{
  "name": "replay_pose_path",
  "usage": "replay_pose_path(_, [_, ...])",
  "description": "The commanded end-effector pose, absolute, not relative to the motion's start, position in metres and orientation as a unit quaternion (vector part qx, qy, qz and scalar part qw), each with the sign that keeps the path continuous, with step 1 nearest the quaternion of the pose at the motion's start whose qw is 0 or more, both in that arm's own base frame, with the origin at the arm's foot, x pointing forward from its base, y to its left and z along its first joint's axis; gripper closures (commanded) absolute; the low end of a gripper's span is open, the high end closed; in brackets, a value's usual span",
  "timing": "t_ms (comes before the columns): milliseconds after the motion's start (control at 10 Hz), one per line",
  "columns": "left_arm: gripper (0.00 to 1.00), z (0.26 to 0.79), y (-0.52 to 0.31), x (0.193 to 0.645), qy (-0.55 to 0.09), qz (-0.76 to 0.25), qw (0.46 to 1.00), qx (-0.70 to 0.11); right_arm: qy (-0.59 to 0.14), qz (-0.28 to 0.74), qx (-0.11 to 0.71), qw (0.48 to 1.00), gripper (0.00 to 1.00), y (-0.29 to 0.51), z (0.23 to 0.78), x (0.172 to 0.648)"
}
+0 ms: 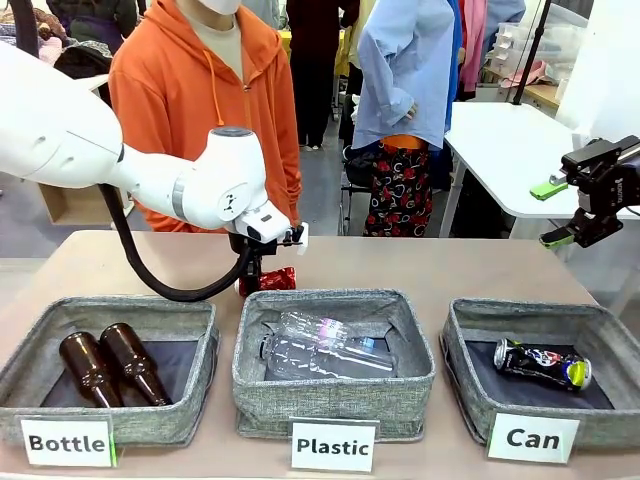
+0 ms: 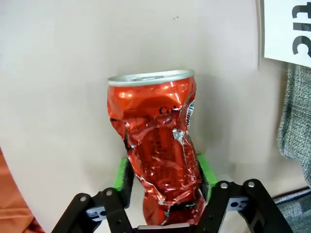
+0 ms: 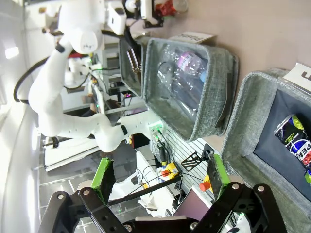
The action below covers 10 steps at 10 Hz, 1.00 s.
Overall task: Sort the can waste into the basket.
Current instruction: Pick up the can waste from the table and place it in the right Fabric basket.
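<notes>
A crushed shiny red can [image 1: 277, 279] lies on the table just behind the middle bin. My left gripper [image 1: 260, 282] reaches down to it from the left. In the left wrist view the red can [image 2: 160, 145] lies between the green pads [image 2: 122, 174], and my left gripper [image 2: 165, 175] is closing on its lower half. A dark crushed can [image 1: 542, 363] with blue, red and yellow print lies in the grey basket [image 1: 462, 395] labelled "Can" at the right. My right gripper [image 1: 552, 213] hangs open and empty behind that basket. The right wrist view shows its fingertips [image 3: 160, 174] apart, with the basket [image 3: 248, 136] and the dark can [image 3: 295, 141] off to the right.
The "Plastic" bin [image 1: 250, 390] in the middle holds clear plastic bottles [image 1: 325, 347]. The "Bottle" bin [image 1: 190, 400] at the left holds two brown glass bottles [image 1: 110, 366]. A person in an orange hoodie [image 1: 205, 90] stands at the far side of the table.
</notes>
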<state>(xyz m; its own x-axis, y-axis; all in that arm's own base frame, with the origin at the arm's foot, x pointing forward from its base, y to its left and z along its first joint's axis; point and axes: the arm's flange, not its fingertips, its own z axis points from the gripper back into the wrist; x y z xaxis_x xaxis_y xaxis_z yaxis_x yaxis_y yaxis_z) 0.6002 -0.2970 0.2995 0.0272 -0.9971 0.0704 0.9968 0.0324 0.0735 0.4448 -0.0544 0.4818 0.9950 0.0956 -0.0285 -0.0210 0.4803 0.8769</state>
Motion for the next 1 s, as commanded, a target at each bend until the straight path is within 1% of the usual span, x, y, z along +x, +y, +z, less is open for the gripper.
replay_pose_path(0, [1.0,0.296,-0.295,0.597,-0.054,-0.69,0.721,0.004,0.035,0.045,0.509,0.859,0.0,-0.057,0.484,0.445])
replay_pose_path(100, [1.0,0.299,-0.294,0.596,-0.059,-0.69,0.721,0.005,0.035,0.045,0.509,0.859,0.0,-0.057,0.484,0.445])
replay_pose_path(200, [0.95,0.303,-0.292,0.595,-0.066,-0.687,0.724,0.002,0.035,0.045,0.509,0.859,0.0,-0.057,0.484,0.445])
replay_pose_path(300, [1.0,0.311,-0.287,0.594,-0.077,-0.683,0.726,0.003,0.035,0.045,0.509,0.859,0.0,-0.057,0.484,0.445])
replay_pose_path(500, [1.0,0.354,-0.264,0.579,-0.132,-0.665,0.735,0.001,0.035,0.045,0.509,0.859,0.0,-0.057,0.484,0.445])
replay_pose_path(600, [1.0,0.384,-0.246,0.561,-0.163,-0.648,0.744,-0.002,0.035,0.045,0.509,0.859,0.0,-0.057,0.484,0.445])
replay_pose_path(700, [1.0,0.413,-0.226,0.533,-0.178,-0.65,0.738,-0.024,0.035,0.045,0.509,0.859,0.0,-0.057,0.484,0.445])
replay_pose_path(800, [1.0,0.435,-0.204,0.495,-0.164,-0.674,0.717,-0.068,0.035,0.045,0.509,0.859,0.0,-0.057,0.484,0.445])
replay_pose_path(900, [1.0,0.442,-0.189,0.459,-0.16,-0.689,0.703,-0.072,0.035,0.045,0.509,0.859,0.0,-0.057,0.484,0.445])
